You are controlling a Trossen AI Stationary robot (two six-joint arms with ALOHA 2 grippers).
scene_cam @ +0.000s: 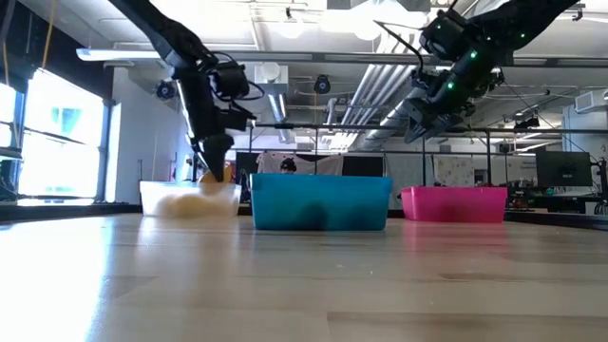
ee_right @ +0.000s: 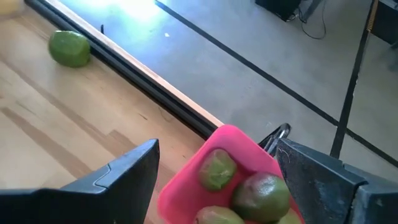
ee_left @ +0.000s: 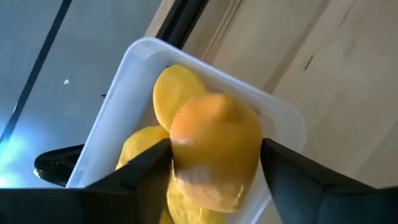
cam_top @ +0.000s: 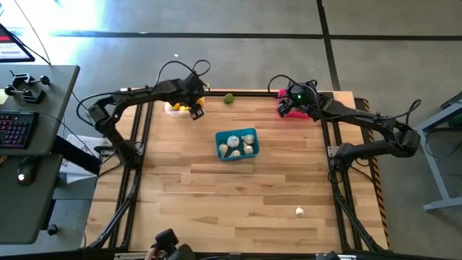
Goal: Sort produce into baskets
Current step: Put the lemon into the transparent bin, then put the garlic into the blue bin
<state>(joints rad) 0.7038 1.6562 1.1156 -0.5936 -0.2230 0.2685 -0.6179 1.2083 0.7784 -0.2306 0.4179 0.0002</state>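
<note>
My left gripper (cam_top: 193, 110) is letting go of a yellow lemon (ee_left: 214, 149) just above the white basket (cam_top: 175, 108), which holds other lemons (ee_left: 174, 93). My right gripper (cam_top: 287, 108) is open and empty above the pink basket (ee_right: 217, 140), where several green fruits (ee_right: 261, 196) lie. The teal basket (cam_top: 237, 143) stands mid-table with several garlic bulbs inside. A loose green fruit (cam_top: 228, 99) rests on the table near the far edge. A loose garlic bulb (cam_top: 299, 211) lies near the front right. My left gripper has the lemon between its two fingers, one finger (ee_left: 146, 165) on each opposite side (ee_left: 180, 155). The fingers point down from above. The lemon is clear of the table, over the white basket's right end (ee_left: 273, 112).
The three baskets stand in a row in the low view: white (scene_cam: 190, 198), teal (scene_cam: 320, 201), pink (scene_cam: 454, 203). A black rail (ee_right: 143, 74) runs along the table's far edge. A desk with a keyboard (cam_top: 18, 130) stands left of the table.
</note>
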